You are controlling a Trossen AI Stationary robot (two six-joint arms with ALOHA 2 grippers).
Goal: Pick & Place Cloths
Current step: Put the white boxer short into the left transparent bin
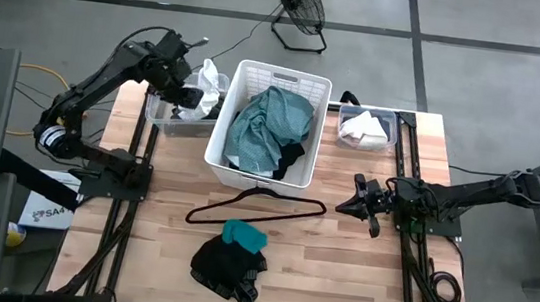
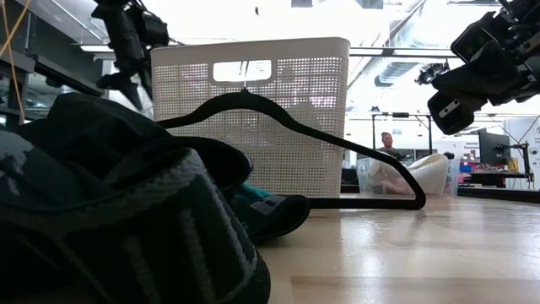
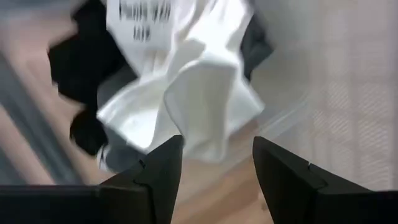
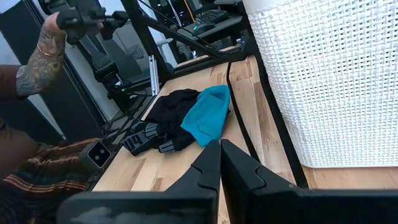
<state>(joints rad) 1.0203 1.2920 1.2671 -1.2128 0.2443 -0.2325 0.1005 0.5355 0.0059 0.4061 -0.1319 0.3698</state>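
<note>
My left gripper (image 1: 194, 91) (image 3: 217, 142) hovers open over the clear left bin (image 1: 153, 114). A crumpled white cloth (image 1: 212, 77) (image 3: 186, 93) and a black cloth (image 3: 87, 62) lie just beyond its fingertips. The white basket (image 1: 228, 117) holds a large teal-green cloth (image 1: 271, 126) and a black one (image 1: 291, 158). A black cloth (image 1: 226, 267) with a small bright teal piece (image 1: 243, 235) (image 4: 206, 115) on it lies near the table's near edge. My right gripper (image 1: 357, 202) (image 4: 219, 148) is shut above the table, right of the black hanger (image 1: 259, 208).
A clear bin (image 1: 394, 119) at the far right holds a white cloth (image 1: 363, 129). The hanger leans on the basket, between it and the black pile. A floor fan (image 1: 301, 3) stands beyond the table. A person's tattooed arm (image 4: 40, 56) shows past the table's near edge.
</note>
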